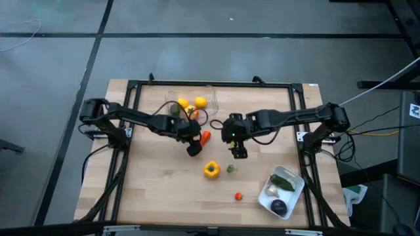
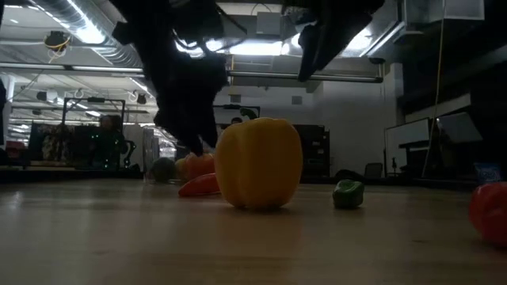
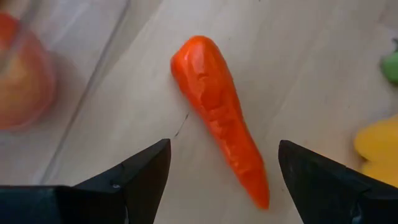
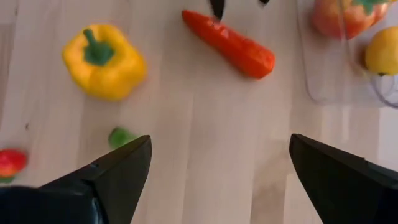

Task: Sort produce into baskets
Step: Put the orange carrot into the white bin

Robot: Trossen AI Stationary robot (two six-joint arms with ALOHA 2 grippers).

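A red-orange carrot-like piece [image 3: 221, 118] lies flat on the wooden table next to the clear tub [image 1: 209, 95]. My left gripper [image 3: 224, 180] is open above it, one finger on either side of its thin end, touching nothing; it also shows in the high view [image 1: 195, 147]. My right gripper [image 1: 237, 152] is open and empty over the table's middle, above bare wood [image 4: 221, 174]. A yellow pepper [image 1: 210, 170], a small green piece [image 1: 231, 168] and a small red piece [image 1: 239, 195] lie on the table. The white tray [image 1: 296, 185] stands at the near right.
The clear tub holds yellow lemons [image 1: 200, 101], an orange tomato [image 4: 342, 15] and a green piece [image 1: 174, 110]. The white tray holds a green piece [image 1: 283, 181] and a purple ball [image 1: 279, 205]. A black frame [image 1: 210, 84] runs round the table. Bare wood lies at the near left.
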